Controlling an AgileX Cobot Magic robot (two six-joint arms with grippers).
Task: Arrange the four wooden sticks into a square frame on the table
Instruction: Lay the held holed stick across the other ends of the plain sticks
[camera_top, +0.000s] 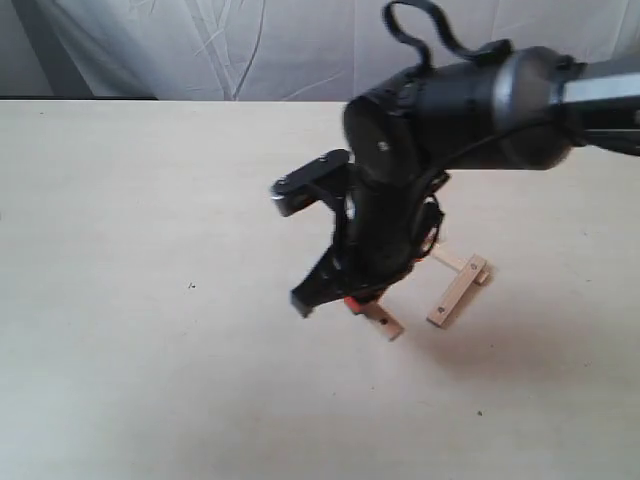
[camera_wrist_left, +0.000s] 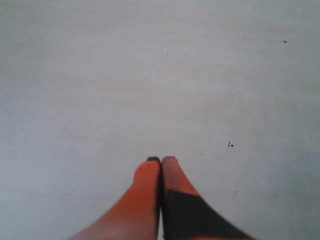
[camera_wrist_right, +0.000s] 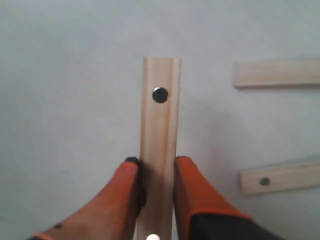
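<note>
My right gripper (camera_wrist_right: 156, 161) is shut on a tan wooden stick (camera_wrist_right: 160, 115) with a dark hole near its far end, held just over the table (camera_wrist_right: 65, 100). In the exterior view this gripper (camera_top: 347, 300) is at the table's middle, and the stick's end (camera_top: 386, 323) pokes out below it. Beside it lie a plain stick (camera_wrist_right: 277, 73) and a holed stick (camera_wrist_right: 280, 177). The exterior view shows the holed stick (camera_top: 458, 290) overlapping the fourth, thinner-looking one (camera_top: 448, 263) at a corner. The plain stick is hidden there. My left gripper (camera_wrist_left: 161, 160) is shut on nothing above bare table.
The right arm's black body (camera_top: 440, 110) covers the area behind the sticks. A wrinkled white cloth (camera_top: 200, 45) hangs along the table's far edge. A few tiny dark specks (camera_wrist_left: 230, 144) dot the pale tabletop.
</note>
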